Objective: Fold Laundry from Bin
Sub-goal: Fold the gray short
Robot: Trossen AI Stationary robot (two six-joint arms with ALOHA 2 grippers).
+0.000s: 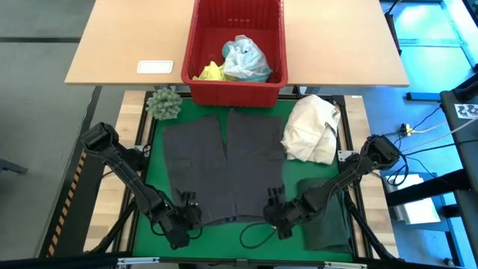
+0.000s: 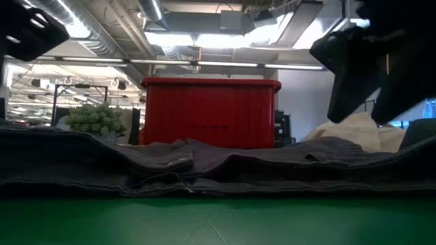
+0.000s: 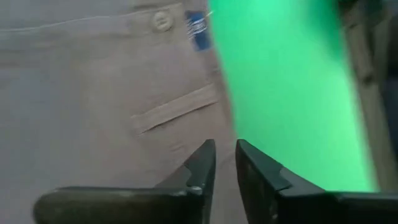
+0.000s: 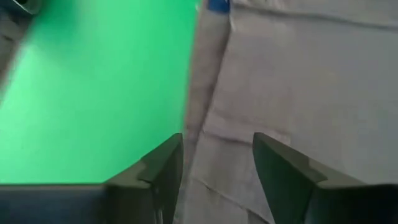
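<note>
While apparently soft, grey garment [image 1: 224, 168] lies flat on smooth green mat [image 1: 291, 175].

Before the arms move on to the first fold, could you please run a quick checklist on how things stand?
1. Grey garment spread flat on green mat: ok.
2. Left gripper clear of the cloth, fingers slightly apart, nothing held: ok.
3. Right gripper open, nothing held: ok.
4. Cream bundle clear of the garment: not ok, touching its edge.
5. More laundry in red bin: ok.
</note>
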